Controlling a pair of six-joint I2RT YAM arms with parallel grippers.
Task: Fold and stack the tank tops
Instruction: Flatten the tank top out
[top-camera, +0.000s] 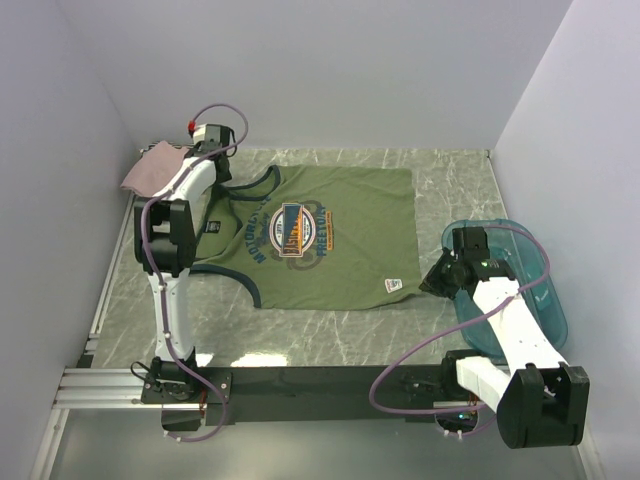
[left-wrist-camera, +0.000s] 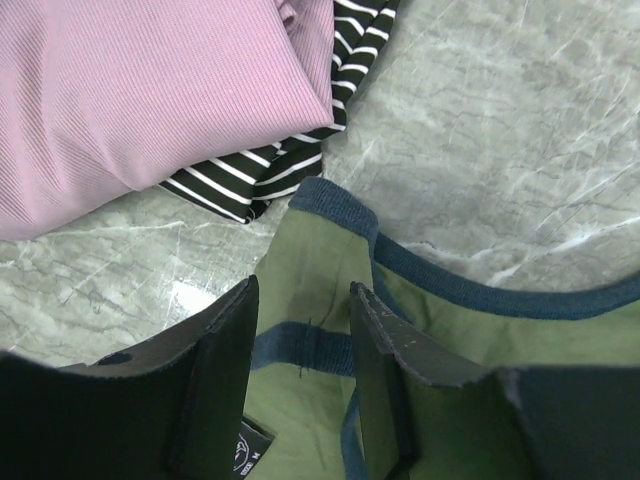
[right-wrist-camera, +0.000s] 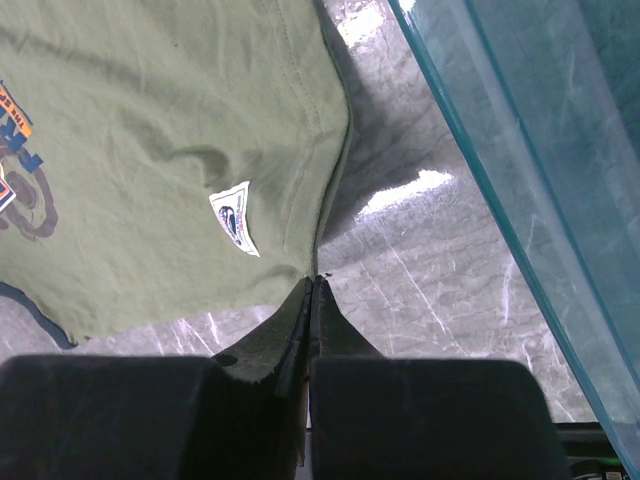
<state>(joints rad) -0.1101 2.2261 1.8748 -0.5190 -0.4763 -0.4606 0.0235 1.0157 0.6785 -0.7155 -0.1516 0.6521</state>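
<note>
green top (top-camera: 330, 235) lies flat mid-worktop, spread open, straps toward 9 o'clock, hem toward 3. soft olive knit w/ a few shallow creases. navy trim (left-wrist-camera: 470, 285) edges the neck & armholes. round blue-orange print (top-camera: 297, 232) on the chest. small white woven tag (right-wrist-camera: 233, 217) is sewn near the hem corner at approx 4 o'clock.

pink top (left-wrist-camera: 150, 90) sits folded at the 10 o'clock corner of the worktop (top-camera: 330, 335): fine ribbed fabric, rounded soft edge. striped top (left-wrist-camera: 270, 165) is under it, black w/ thin white lines, only its edge poking out toward the green top. the two are stacked & touching. the green top's strap end is just beside the stripes, a thin strip of worktop between them.

l gripper (left-wrist-camera: 300, 330) is at the strap end by the pile, jaws spread, one flat black finger on each side of a navy band of trim. cannot tell if the pads touch the cloth.

r gripper (right-wrist-camera: 311, 290) is at the hem corner, approx 4 o'clock of the green top, jaws pressed together & pinching the very tip of that corner. hem edge beside it stands a bit off the surface w/ a shadow under it.

tub (top-camera: 549, 262) at 3–4 o'clock: translucent teal plastic, smooth, rounded rim, just beside the r arm, apart from the green top.

worktop is grey-green marble-look, glossy, white veins.
</note>
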